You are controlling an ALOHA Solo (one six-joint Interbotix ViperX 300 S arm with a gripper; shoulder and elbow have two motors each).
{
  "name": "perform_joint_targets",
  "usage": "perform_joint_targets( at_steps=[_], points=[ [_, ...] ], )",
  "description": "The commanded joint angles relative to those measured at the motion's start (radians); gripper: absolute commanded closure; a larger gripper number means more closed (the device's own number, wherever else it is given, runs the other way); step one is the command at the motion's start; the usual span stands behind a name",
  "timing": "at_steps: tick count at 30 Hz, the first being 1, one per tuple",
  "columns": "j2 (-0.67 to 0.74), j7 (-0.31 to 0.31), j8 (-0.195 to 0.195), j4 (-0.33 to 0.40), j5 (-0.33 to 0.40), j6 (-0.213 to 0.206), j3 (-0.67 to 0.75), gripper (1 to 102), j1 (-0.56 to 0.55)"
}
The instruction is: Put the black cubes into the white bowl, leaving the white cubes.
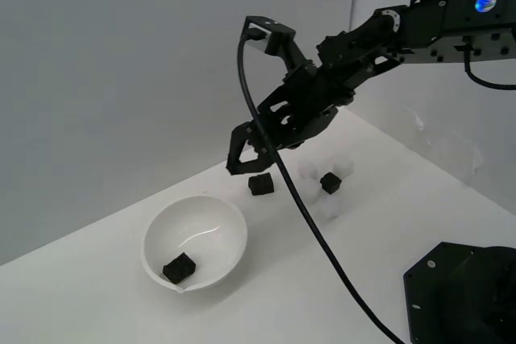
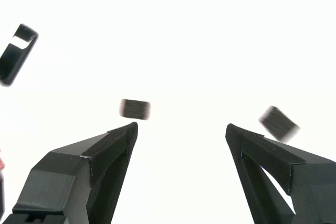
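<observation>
The white bowl point(image 1: 227, 231) sits on the table toward the exterior view's left, with one black cube point(image 1: 179, 267) lying inside it. Two more black cubes point(image 1: 260, 185) point(image 1: 330, 183) rest on the table beyond the bowl. My gripper point(image 1: 246, 167) hangs open and empty just above the nearer one. In the wrist view, that cube point(image 2: 135, 109) lies just past one fingertip and the other cube point(image 2: 279, 123) just past the opposite fingertip, with the gripper point(image 2: 181, 126) open between them. Faint white cubes point(image 1: 310, 172) sit around the farther black cube, hard to make out against the white table.
A thick black cable point(image 1: 322, 255) hangs from the wrist and trails across the table to the right of the bowl. A black base block point(image 1: 463, 296) stands at the exterior view's lower right. A dark blurred shape point(image 2: 16, 53) at the wrist view's edge is unidentifiable.
</observation>
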Motion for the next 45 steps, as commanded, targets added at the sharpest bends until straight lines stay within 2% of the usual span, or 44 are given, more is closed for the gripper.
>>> perform_joint_targets(
  at_steps=[1,6,8,9,13,14,16,22,25,30,36,41,45],
  points=[
    [0.055,0.026,0.008,0.028,0.026,0.017,0.063,3,0.072],
    [0.092,0.074,0.008,0.071,0.071,0.097,0.100,5,0.189],
    [0.095,0.086,0.006,0.080,0.078,0.118,0.103,8,0.212],
    [0.095,0.089,0.008,0.084,0.083,0.127,0.104,13,0.219],
    [0.097,0.091,0.006,0.098,0.097,0.153,0.106,44,0.236],
    [0.097,0.091,0.008,0.101,0.100,0.160,0.104,48,0.238],
    [0.091,0.091,0.008,0.106,0.104,0.169,0.098,48,0.241],
    [0.054,0.091,0.009,0.114,0.114,0.218,0.061,48,0.278],
    [0.031,0.091,0.029,0.114,0.112,0.229,0.038,44,0.281],
    [0.002,0.091,0.058,0.123,0.118,0.229,0.008,9,0.281],
    [-0.043,0.089,0.106,0.123,0.121,0.229,-0.038,8,0.281],
    [-0.087,0.078,0.114,0.121,0.120,0.227,-0.078,8,0.282],
    [-0.104,0.057,0.147,0.120,0.117,0.227,-0.098,7,0.298]
  ],
)
